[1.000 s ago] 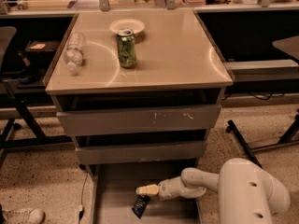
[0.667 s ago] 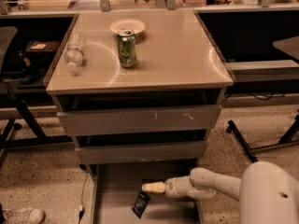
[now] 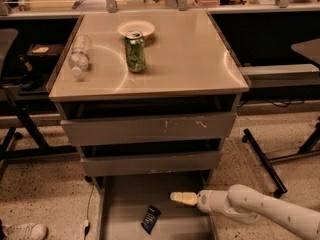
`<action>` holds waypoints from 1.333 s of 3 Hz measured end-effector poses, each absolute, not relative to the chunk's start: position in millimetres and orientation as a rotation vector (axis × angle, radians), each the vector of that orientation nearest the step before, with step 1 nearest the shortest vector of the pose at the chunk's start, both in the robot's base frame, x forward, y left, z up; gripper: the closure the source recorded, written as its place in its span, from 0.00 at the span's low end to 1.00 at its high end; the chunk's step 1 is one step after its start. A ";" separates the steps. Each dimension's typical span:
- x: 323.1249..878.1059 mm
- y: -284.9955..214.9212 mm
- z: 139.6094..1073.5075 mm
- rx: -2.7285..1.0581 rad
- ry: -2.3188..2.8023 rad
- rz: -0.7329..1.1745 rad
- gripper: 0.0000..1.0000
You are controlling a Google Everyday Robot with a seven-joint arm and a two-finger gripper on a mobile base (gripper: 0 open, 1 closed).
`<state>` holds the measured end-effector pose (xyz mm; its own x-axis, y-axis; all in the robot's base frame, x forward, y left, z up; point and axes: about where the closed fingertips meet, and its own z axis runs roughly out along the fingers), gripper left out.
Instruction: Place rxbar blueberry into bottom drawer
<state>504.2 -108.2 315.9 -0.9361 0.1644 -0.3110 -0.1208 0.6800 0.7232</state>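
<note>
The rxbar blueberry [image 3: 150, 219], a small dark navy bar, lies flat on the floor of the bottom drawer [image 3: 125, 199], which is pulled out at the foot of the cabinet. My gripper [image 3: 182, 198] hangs over the drawer, pointing left, a little to the right of the bar and above it. It is apart from the bar and holds nothing that I can see. My white arm [image 3: 260, 211] reaches in from the lower right.
On the cabinet top [image 3: 190, 59] stand a green soda can [image 3: 134, 51], a white plate [image 3: 135, 29] behind it and a clear bottle [image 3: 79, 55] lying at the left. Two shallower drawers [image 3: 150, 129] sit above. A chair base [image 3: 262, 159] stands to the right.
My gripper has drawn back to the right, away from the bar. The bar has stayed on the drawer floor.
</note>
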 end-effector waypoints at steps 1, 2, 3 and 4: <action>504.2 -108.2 315.9 0.034 2.543 1.131 0.00; 496.5 -152.0 323.6 0.162 2.524 1.080 0.00; 474.5 -226.6 368.6 0.404 2.445 0.931 0.00; 444.7 -274.4 389.5 0.474 2.419 0.776 0.00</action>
